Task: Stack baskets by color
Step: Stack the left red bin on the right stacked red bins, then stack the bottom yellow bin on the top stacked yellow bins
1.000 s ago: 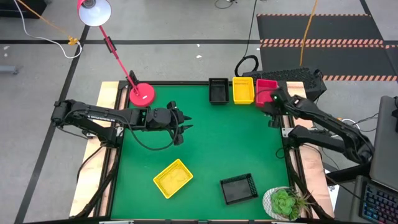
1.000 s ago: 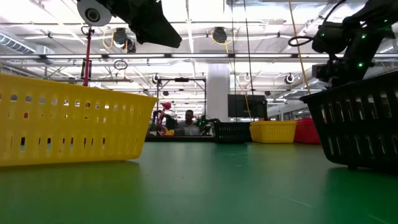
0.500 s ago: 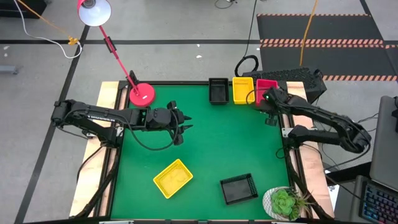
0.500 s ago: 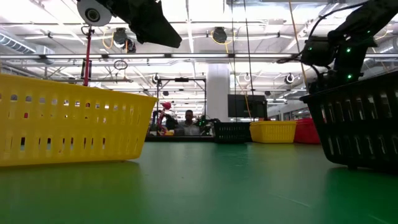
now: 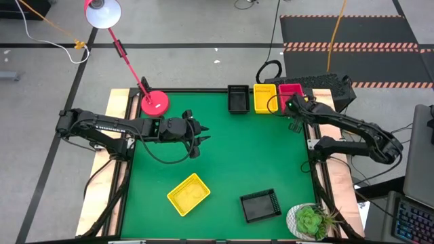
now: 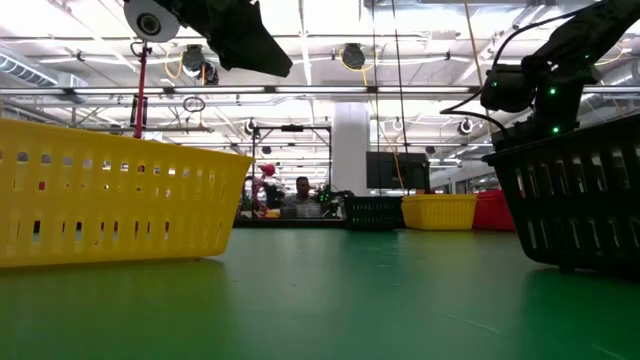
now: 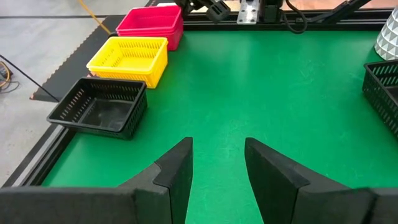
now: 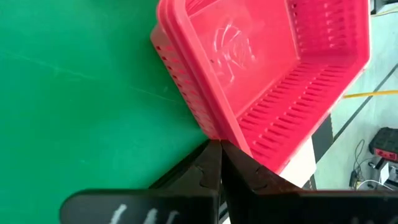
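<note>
Right gripper (image 5: pixel 290 107), fingers pressed together, has edged forward beside the pink basket (image 5: pixel 291 91), perhaps touching; left gripper (image 5: pixel 199 141) stays spread.

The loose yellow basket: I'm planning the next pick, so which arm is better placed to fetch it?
Left, probably. The left claw hangs open, nearer the yellow basket; the right claw is shut, off by the red stack.
</note>
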{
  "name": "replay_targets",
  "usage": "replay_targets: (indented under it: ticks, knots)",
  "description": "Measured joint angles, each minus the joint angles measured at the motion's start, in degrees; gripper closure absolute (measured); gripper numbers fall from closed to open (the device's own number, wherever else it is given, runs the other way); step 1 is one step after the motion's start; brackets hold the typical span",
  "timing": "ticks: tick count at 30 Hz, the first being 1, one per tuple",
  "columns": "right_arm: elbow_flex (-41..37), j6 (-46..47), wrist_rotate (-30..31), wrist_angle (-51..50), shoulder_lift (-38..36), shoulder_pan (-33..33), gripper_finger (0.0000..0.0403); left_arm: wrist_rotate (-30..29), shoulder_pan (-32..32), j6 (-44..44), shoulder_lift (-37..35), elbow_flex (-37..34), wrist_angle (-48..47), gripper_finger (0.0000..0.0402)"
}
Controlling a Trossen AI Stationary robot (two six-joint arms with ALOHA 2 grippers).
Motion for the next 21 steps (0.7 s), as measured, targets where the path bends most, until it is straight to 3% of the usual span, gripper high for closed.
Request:
replay_targets:
  ticks: [6, 12, 15, 21]
  knots:
    - [0.01, 0.55, 0.02, 0.23, 0.03, 0.03, 0.0403, 0.0, 0.0, -0.19, 0.0, 0.0, 0.0, 0.0254]
    - [3.41, 7.09, -2.82, -7.01, -2.59, 2.29, 0.0403, 0.0, -0.43, -0.21, 0.0, 0.0, 0.01, 0.0254]
    - [5.51, 10.76, -7.37, -10.17, -4.66, 4.49, 0.0403, 0.0, -0.68, -0.15, 0.0, 0.0, 0.11, 0.0254]
    - [8.37, 13.61, -8.84, -11.97, -7.95, 11.65, 0.0403, 0.0, -0.66, 0.02, 0.0, 0.0, 0.75, 0.0254]
